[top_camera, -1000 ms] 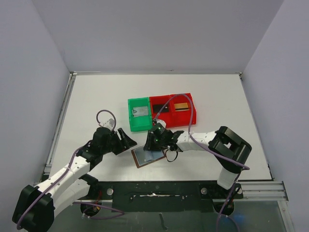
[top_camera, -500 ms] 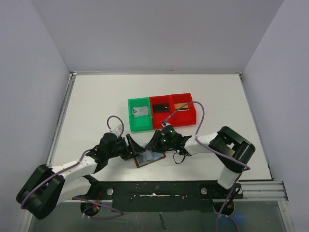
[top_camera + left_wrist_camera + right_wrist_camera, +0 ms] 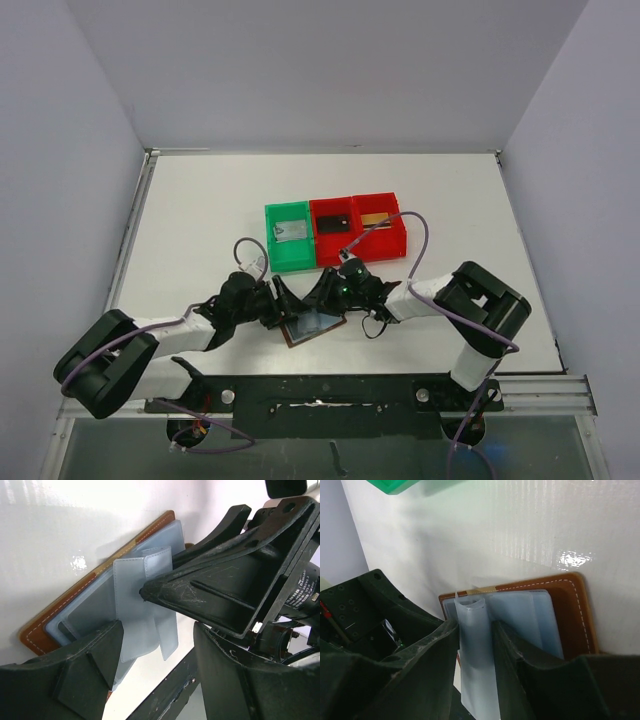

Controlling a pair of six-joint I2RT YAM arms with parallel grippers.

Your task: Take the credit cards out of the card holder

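The card holder (image 3: 318, 326), brown leather (image 3: 90, 587) with pale blue-grey sleeves, lies open near the table's front edge. My right gripper (image 3: 322, 297) is opening around one sleeve (image 3: 477, 655), which stands up from the holder (image 3: 575, 610) between its fingers (image 3: 427, 655). My left gripper (image 3: 280, 303) comes in low from the left. It stands open (image 3: 159, 635) around the raised sleeve flaps (image 3: 135, 580), right beside the right gripper's fingers (image 3: 210, 595). A silver-grey credit card (image 3: 291, 229), a black one (image 3: 335, 222) and a gold one (image 3: 377, 215) lie in the bins.
A green bin (image 3: 271, 245) and two joined red bins (image 3: 400, 232) stand just behind the holder. The table's dark front rail (image 3: 330, 385) runs close below the holder and both arms.
My left arm has stretched right and lowered until its gripper reaches the holder. The right gripper has barely moved at the holder, opening around an upright sleeve.
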